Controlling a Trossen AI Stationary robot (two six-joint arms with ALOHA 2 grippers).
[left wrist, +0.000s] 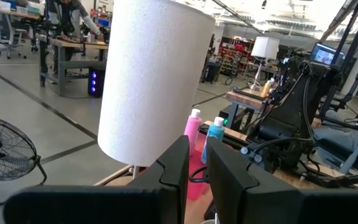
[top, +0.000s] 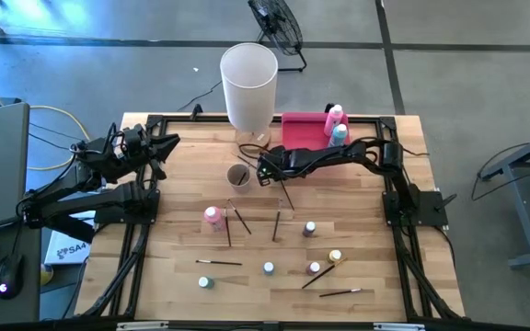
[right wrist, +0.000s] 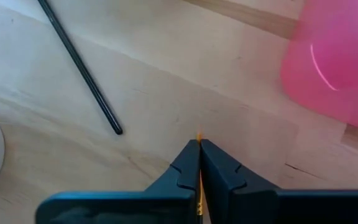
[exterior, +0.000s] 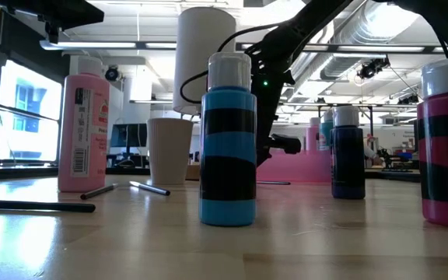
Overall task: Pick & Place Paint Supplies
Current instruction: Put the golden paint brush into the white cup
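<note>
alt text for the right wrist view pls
The right gripper, two dark fingers shut with a thin orange sliver between them, hangs over the pale wooden table. A thin dark paintbrush handle lies nearby, and a pink plastic tray's corner shows.

The pink tray [right wrist: 334, 59] is running off the frame's edge; beside it, the paintbrush [right wrist: 79, 65] is getting cropped too.

Bright light is coming down from the ceiling lamps [exterior: 379, 66] and in through a window [exterior: 22, 109] at one side. The table [top: 274, 276] is looking evenly lit, with only soft shadows. A blue glare is shining on the floor [top: 81, 64]. The near bottle [exterior: 228, 140] is looking sharp, but the room behind is looking blurry.
</note>
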